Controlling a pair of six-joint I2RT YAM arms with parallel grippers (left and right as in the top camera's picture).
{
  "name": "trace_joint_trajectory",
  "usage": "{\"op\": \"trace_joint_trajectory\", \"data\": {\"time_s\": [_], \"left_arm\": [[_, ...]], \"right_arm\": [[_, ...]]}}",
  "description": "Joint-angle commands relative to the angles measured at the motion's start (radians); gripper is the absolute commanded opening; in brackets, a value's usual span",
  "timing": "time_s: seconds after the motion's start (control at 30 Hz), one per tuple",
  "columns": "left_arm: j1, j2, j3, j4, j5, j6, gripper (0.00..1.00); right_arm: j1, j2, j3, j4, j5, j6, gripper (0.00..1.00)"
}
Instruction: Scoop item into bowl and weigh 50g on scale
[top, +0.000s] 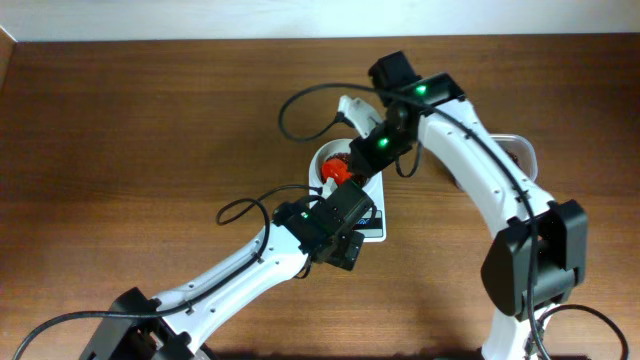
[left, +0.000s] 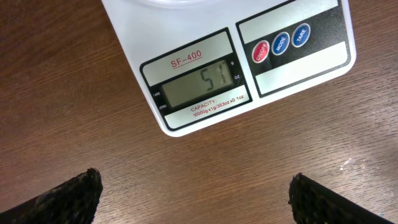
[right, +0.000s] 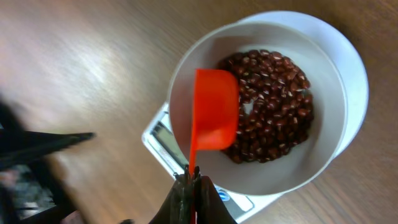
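Note:
The white bowl (right: 186, 81) sits on the white scale (left: 186, 25) and holds a heap of dark reddish-brown beans (right: 273, 118). The scale display (left: 196, 84) reads 51. My right gripper (right: 191, 180) is shut on the handle of an orange-red scoop (right: 214, 115), which hangs over the bowl's left half; the scoop also shows in the overhead view (top: 336, 172). My left gripper (left: 196, 190) is open and empty, hovering over bare table just in front of the scale. In the overhead view the bowl (top: 325, 155) is mostly hidden by the arms.
A clear plastic tub (top: 520, 150) sits at the right, partly behind the right arm. The left arm (top: 240, 270) reaches in from the lower left, the right arm (top: 490, 170) from the right.

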Motion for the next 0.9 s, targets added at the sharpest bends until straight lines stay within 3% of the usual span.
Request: {"op": "trace_joint_trajectory", "data": {"time_s": [0.0,0.23,0.43,0.57,0.67,0.87], "left_arm": [[0.003,0.005,-0.007,-0.001,-0.011,-0.002,0.99],[0.003,0.005,-0.007,-0.001,-0.011,-0.002,0.99],[0.003,0.005,-0.007,-0.001,-0.011,-0.002,0.99],[0.003,0.005,-0.007,-0.001,-0.011,-0.002,0.99],[0.003,0.005,-0.007,-0.001,-0.011,-0.002,0.99],[0.003,0.005,-0.007,-0.001,-0.011,-0.002,0.99]], "right_arm": [[-0.108,0.01,0.003,-0.003,-0.261,0.028,0.04],[-0.178,0.01,0.006,-0.003,-0.386,0.027,0.04],[-0.23,0.009,0.158,-0.058,-0.397,0.073,0.04],[-0.294,0.009,0.163,-0.116,-0.46,0.061,0.04],[-0.384,0.009,0.163,-0.193,-0.534,-0.106,0.04],[-0.499,0.009,0.163,-0.437,-0.535,-0.63,0.04]]}}
